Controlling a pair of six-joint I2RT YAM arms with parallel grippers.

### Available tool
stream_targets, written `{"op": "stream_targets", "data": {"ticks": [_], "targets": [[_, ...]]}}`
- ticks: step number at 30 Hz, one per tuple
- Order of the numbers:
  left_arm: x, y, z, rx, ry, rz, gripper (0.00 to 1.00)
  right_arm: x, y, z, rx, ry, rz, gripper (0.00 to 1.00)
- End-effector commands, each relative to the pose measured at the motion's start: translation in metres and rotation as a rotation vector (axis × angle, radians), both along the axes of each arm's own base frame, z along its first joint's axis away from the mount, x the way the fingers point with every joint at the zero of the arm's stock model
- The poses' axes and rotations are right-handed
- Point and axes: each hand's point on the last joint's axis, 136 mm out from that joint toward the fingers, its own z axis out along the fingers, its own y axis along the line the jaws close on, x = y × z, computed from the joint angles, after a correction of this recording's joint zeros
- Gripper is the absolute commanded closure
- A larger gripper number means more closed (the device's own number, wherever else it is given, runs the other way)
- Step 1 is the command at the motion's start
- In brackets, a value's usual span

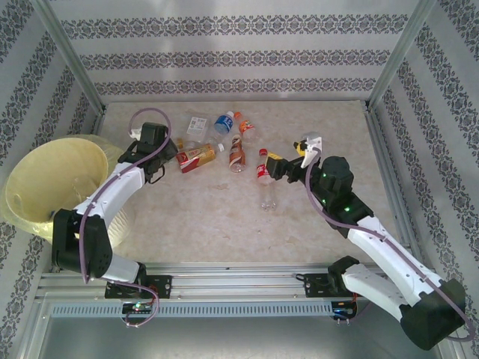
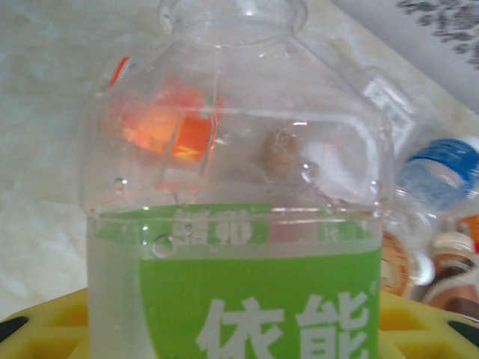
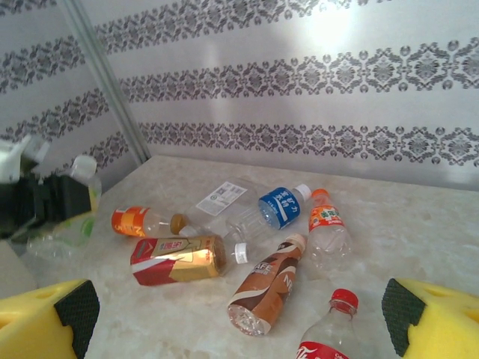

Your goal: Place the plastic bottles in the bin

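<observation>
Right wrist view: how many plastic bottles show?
8: green-label bottle in the left gripper; lying clustered: orange-label bottle, red-gold bottle, white-label bottle, blue-label bottle, orange-capped bottle, brown bottle; red-capped bottle at the bottom edge. More may be hidden.

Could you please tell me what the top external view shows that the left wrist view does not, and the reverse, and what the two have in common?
The top external view gives the whole layout: the bin at the left, the open right gripper, and the red-capped bottle lying near it. The left wrist view gives close detail: the white characters printed on the green-label bottle held in the left gripper. Both views share the pale table and the blue-label bottle lying on it.
</observation>
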Motion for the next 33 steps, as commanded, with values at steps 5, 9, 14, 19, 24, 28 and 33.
{"op": "stream_targets", "data": {"ticks": [5,9,14,19,24,28,33], "targets": [[0.003,-0.026,0.074,-0.023,-0.165,-0.170,0.46,-0.005,0.027,0.018,-0.055,-0.112,0.099,0.02],[-0.003,-0.037,0.103,-0.037,-0.204,-0.244,0.46,-0.004,0.041,0.018,-0.062,-0.106,0.144,0.02],[-0.015,-0.051,0.140,-0.059,-0.253,-0.349,0.46,-0.001,0.056,0.020,-0.059,-0.103,0.193,0.02],[-0.030,-0.061,0.182,-0.072,-0.327,-0.431,0.46,0.002,0.066,0.021,-0.058,-0.100,0.221,0.02],[-0.046,-0.044,0.217,-0.012,-0.358,-0.376,0.47,0.002,0.069,0.020,-0.063,-0.096,0.231,0.02],[-0.058,-0.020,0.239,0.095,-0.344,-0.298,0.47,0.004,0.067,0.019,-0.069,-0.093,0.213,0.02],[-0.069,0.017,0.254,0.245,-0.309,-0.157,0.48,0.005,0.067,0.019,-0.074,-0.090,0.205,0.02]]}}
